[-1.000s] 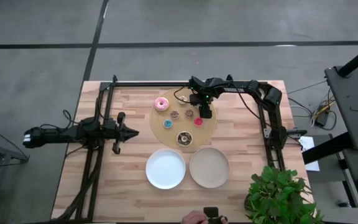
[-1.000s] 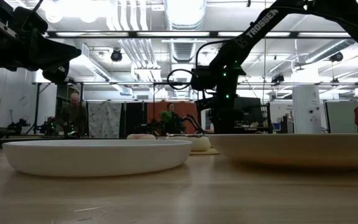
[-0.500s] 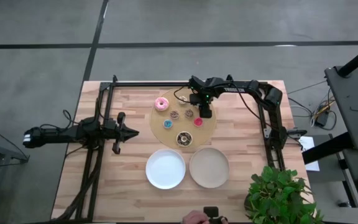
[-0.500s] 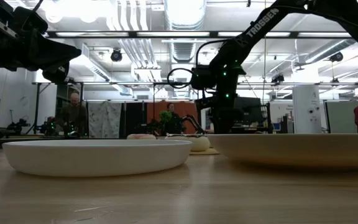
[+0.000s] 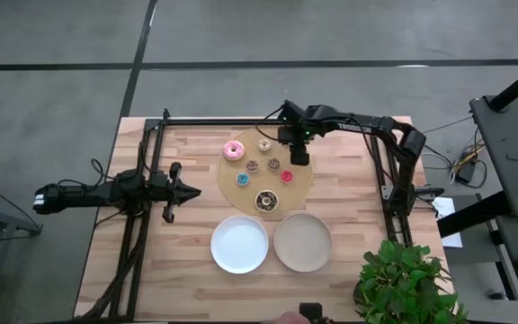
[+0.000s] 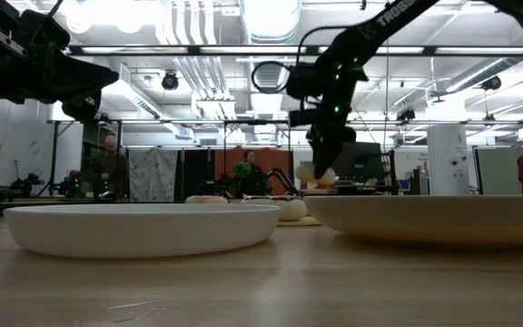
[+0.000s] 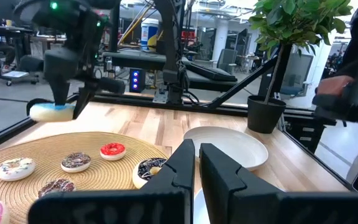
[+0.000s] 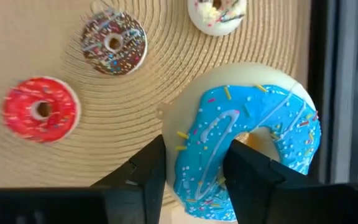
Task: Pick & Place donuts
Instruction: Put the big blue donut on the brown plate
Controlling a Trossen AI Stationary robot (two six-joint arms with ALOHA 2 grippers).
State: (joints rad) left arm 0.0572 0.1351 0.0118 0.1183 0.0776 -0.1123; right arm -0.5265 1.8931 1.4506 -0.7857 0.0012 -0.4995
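Several toy donuts lie flat on the round woven mat (image 5: 306,184): a pink one (image 5: 234,150), a dark chocolate one (image 5: 266,200), and small ones, among them red (image 8: 40,109), brown (image 8: 113,42) and white-tan (image 8: 217,11). My right gripper (image 8: 194,168) hangs over the mat's far right part, shut on the light blue donut (image 8: 247,143), which also shows as the light blue donut (image 7: 51,111) above the mat. My left gripper (image 7: 194,163) waits shut and level near the table's left side, as the left gripper (image 5: 187,191) in the high view. My right gripper pinches one side of the light blue donut's ring (image 8: 197,140) between its two fingers. One finger (image 8: 146,163) is on the outer edge, the other finger (image 8: 248,167) is at the hole. The fingers come steeply from above. The donut is lifted clear of the mat.
A white plate (image 5: 239,243) and a tan plate (image 5: 302,241) stand side by side near the front edge. A potted plant (image 5: 403,281) is at the near right corner. A person's hand (image 5: 308,315) shows at the front edge. Dark frame rails (image 5: 241,121) border the table.
My right gripper has risen from the mat with the light blue donut, which now hangs clear of it. Most of the rise came in the last half second. The small white-tan donut behind it has come into sight.
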